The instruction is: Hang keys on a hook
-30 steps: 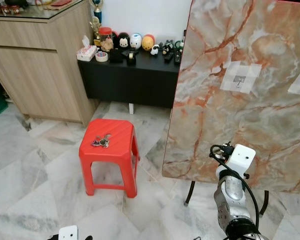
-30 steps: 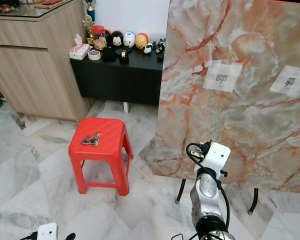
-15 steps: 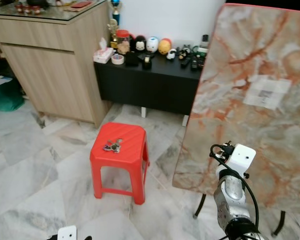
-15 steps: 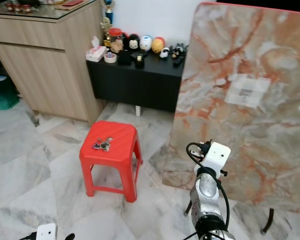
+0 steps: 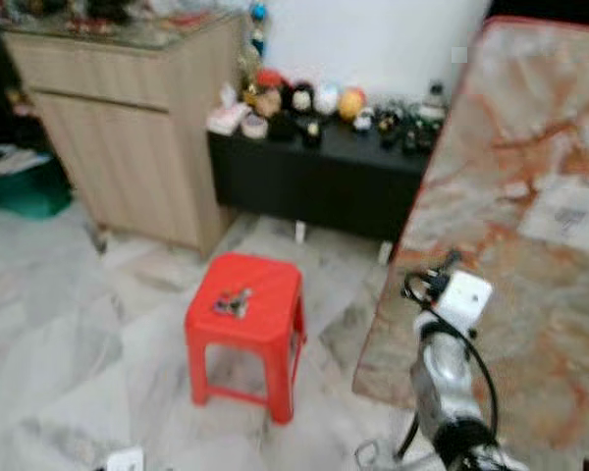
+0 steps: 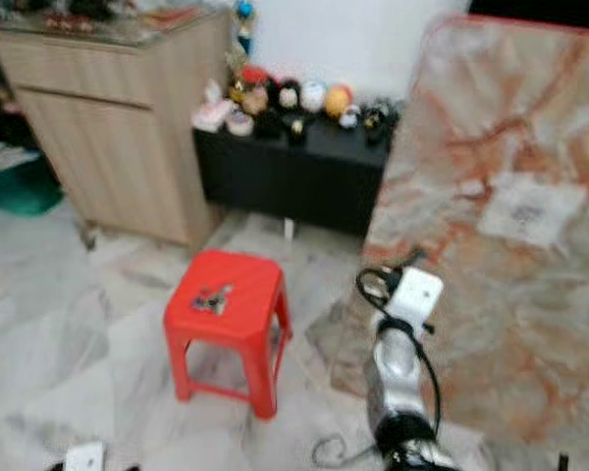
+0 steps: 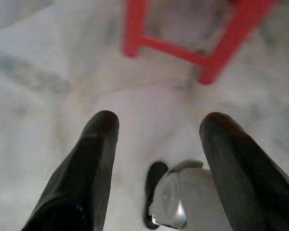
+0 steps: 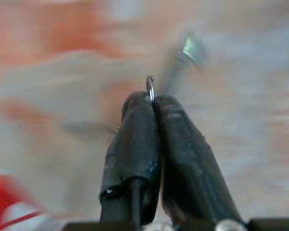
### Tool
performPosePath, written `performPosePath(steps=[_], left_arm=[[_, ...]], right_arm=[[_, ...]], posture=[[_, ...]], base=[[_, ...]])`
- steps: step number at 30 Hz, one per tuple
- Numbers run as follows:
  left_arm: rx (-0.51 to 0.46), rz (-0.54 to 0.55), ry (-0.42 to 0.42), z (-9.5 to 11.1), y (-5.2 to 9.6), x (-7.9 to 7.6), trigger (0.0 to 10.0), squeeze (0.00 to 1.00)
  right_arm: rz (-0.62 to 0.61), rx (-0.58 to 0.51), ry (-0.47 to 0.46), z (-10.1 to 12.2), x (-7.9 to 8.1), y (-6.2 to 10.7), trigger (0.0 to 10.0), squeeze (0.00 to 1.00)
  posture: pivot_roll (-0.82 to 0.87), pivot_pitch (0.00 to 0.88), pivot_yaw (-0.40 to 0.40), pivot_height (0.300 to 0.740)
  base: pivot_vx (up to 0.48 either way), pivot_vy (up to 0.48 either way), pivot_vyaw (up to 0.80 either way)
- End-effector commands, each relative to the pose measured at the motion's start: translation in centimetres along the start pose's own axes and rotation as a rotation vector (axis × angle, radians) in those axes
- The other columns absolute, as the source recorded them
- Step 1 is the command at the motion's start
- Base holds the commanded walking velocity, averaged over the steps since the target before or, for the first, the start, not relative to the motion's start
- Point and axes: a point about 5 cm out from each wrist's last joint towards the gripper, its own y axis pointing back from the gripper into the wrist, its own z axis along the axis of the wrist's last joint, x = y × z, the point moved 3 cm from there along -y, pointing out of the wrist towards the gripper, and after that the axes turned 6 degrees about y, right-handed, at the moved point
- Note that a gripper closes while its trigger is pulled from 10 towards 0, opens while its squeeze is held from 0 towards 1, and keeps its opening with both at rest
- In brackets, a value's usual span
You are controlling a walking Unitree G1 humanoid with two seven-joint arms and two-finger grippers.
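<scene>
Keys [image 5: 234, 301] lie on the red stool [image 5: 247, 329], untouched. Left gripper [image 7: 156, 130] hangs low over the floor, fingers spread. Right gripper [image 8: 153, 103] is pressed closed near the marble board [image 5: 530, 226], with a thin metal loop at its tips. Approach the stool squarely, lower the left gripper over the keys, then close.
</scene>
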Motion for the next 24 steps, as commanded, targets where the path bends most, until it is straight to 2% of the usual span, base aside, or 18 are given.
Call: performPosePath(steps=[1, 8, 13, 17, 23, 24], left_arm=[[0.007, 0.024, -0.011, -0.1, 0.1, 1.0, 10.0, 0.00], [0.009, 0.030, -0.010, -0.2, 0.2, 1.1, 10.0, 0.00], [0.007, 0.031, -0.008, -0.1, 0.2, 1.1, 10.0, 0.00], [0.005, 0.028, -0.009, 0.0, 0.1, 0.9, 10.0, 0.00], [0.005, 0.029, -0.006, 0.0, 0.0, 0.8, 10.0, 0.00], [0.004, 0.030, -0.003, 0.1, 0.0, 0.8, 10.0, 0.00]], right_arm=[[0.009, -0.014, -0.023, 0.5, 0.8, -0.1, 10.0, 0.00], [-0.001, -0.020, -0.019, 0.7, 0.7, -0.2, 10.0, 0.00], [0.003, -0.087, 0.023, 2.0, 0.7, -0.5, 10.0, 0.00], [0.061, -0.172, 0.085, 4.5, 1.8, -1.5, 10.0, 0.00], [0.140, -0.223, 0.141, 6.0, 3.2, -1.8, 10.0, 0.00], [0.148, -0.245, 0.180, 6.4, 3.5, -1.9, 10.0, 0.00]], posture=[[0.08, 0.022, -0.068, 0.740], [0.08, 0.026, -0.069, 0.740], [0.08, 0.027, -0.067, 0.740], [0.07, 0.028, -0.061, 0.740], [0.07, 0.026, -0.063, 0.740], [0.08, 0.026, -0.063, 0.740]], base=[[0.000, 0.000, -0.77], [0.000, 0.000, -0.77], [0.000, 0.000, 0.00], [0.000, 0.000, 0.00], [0.000, 0.000, 0.00], [0.000, 0.000, 0.00]])
